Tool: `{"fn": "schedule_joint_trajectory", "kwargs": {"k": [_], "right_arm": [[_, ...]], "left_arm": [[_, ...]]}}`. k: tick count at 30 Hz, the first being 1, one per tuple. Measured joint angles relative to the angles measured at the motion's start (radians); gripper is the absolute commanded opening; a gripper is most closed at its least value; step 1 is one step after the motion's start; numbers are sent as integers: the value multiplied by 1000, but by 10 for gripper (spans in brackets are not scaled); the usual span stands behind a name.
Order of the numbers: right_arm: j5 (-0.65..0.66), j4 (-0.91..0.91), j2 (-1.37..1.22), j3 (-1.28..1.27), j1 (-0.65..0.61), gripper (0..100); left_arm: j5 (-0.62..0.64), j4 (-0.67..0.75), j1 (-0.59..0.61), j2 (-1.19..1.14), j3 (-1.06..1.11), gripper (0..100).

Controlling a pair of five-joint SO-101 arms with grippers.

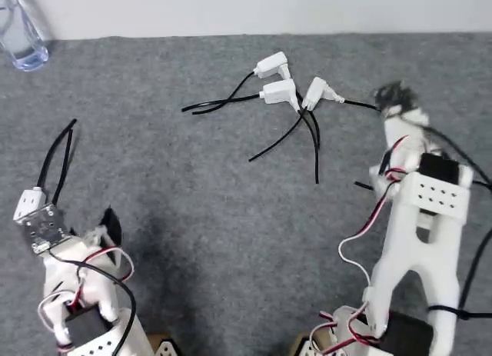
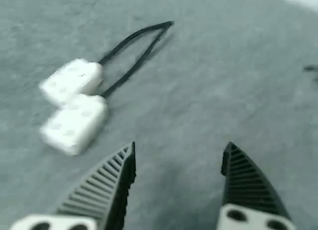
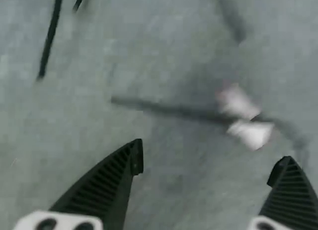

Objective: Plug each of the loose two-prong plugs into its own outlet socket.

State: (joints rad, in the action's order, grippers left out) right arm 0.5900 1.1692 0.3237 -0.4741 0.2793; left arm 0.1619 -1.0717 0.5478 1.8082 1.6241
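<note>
Grey carpet (image 1: 192, 241) meets a white wall (image 1: 231, 10); plugs (image 1: 278, 93) lie scattered.

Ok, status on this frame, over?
Left gripper open, empty, near the two white sockets. Right gripper open, empty. Three plugs loose, none plugged in. Their black cords cross.

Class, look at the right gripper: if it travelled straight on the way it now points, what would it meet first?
Probably the white plug on the grey mat, lying ahead of the right gripper, in line with its open fingers; depth is hard to judge.
</note>
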Motion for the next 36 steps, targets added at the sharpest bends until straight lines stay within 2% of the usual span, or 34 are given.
{"fn": "schedule_joint_trajectory", "kwargs": {"k": [3, 5, 8, 12, 14, 16, 29, 36], "right_arm": [[71, 58, 12, -104, -43, 372], [130, 52, 17, -186, -60, 372], [84, -12, 17, -293, -91, 372], [-54, -161, 17, -431, -160, 372], [-101, -249, 17, -511, -206, 372], [-100, -321, 18, -580, -259, 372], [-74, -359, 91, -644, -282, 372], [-74, -362, 91, -644, -282, 372]], "left_arm": [[-126, -112, 54, 0, -32, 261], [-189, -114, 109, 0, -38, 261], [-282, -14, 233, 0, -38, 260], [-423, 207, 311, 0, -21, 229], [-453, 249, 336, 0, -31, 227], [-480, 230, 342, 0, -58, 227], [-514, -32, 239, 0, -279, 228], [-453, -190, 224, 0, -651, 228]]}}
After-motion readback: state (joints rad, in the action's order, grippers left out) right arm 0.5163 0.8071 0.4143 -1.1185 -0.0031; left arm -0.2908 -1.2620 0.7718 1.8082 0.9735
